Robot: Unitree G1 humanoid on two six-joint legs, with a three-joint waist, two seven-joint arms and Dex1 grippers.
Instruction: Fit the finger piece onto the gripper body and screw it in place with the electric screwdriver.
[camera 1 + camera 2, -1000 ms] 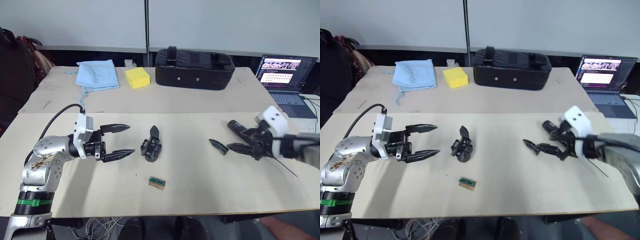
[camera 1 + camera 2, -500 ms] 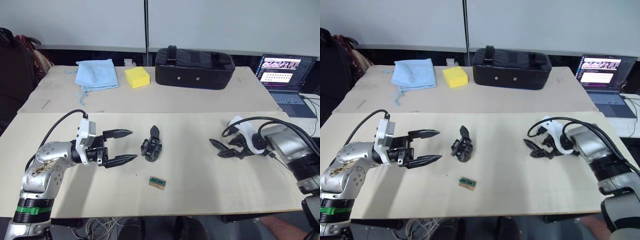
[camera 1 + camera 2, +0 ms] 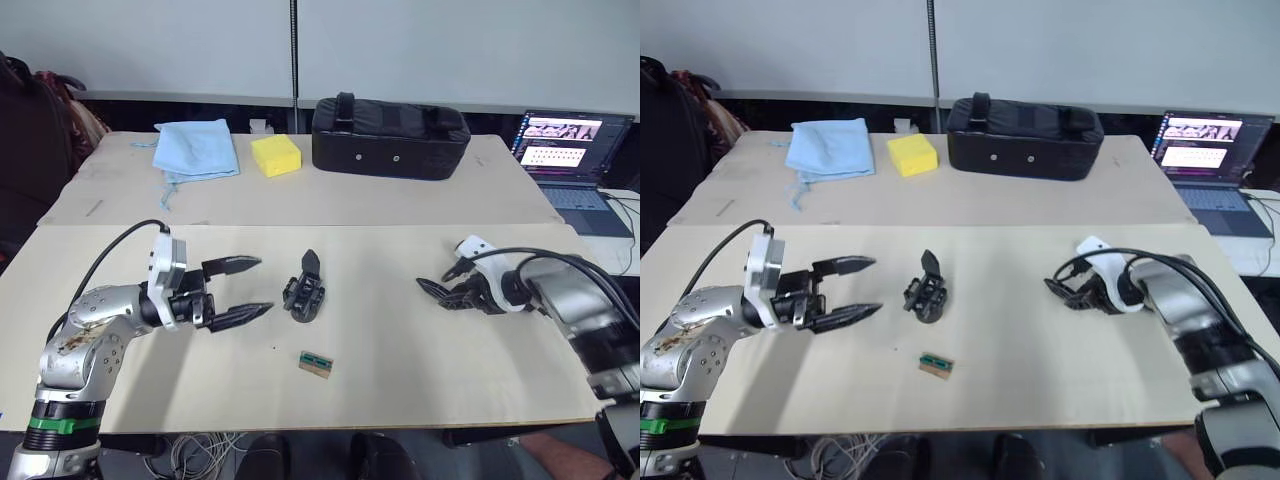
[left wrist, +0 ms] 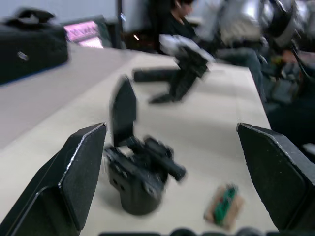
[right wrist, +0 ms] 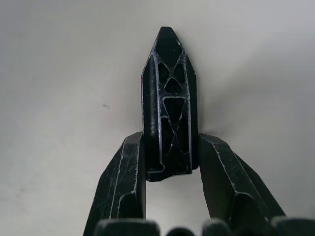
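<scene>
The finger piece [image 5: 169, 98], a small black wedge with a ribbed face, lies flat on the table's right half [image 3: 432, 288]. My right gripper [image 3: 447, 294] is low over the table, shut on the wedge's wide end, with both fingertips [image 5: 129, 162] pressed to its sides. The gripper body [image 3: 303, 290] stands upright mid-table, its pointed finger up [image 4: 140, 172]. My left gripper [image 3: 238, 288] is open just left of it, aimed at it and apart from it. A blurred dark rod [image 4: 150, 74] lies by the right gripper; I cannot tell if it is the electric screwdriver.
A small green part on a wooden block [image 3: 315, 364] lies in front of the gripper body. At the back of the table are a black bag [image 3: 390, 125], a yellow sponge [image 3: 275, 155] and a blue cloth [image 3: 195, 150]. A laptop [image 3: 570, 150] sits far right.
My right gripper came down over the finger piece and closed its fingers onto it. The left gripper stayed open and barely shifted.
</scene>
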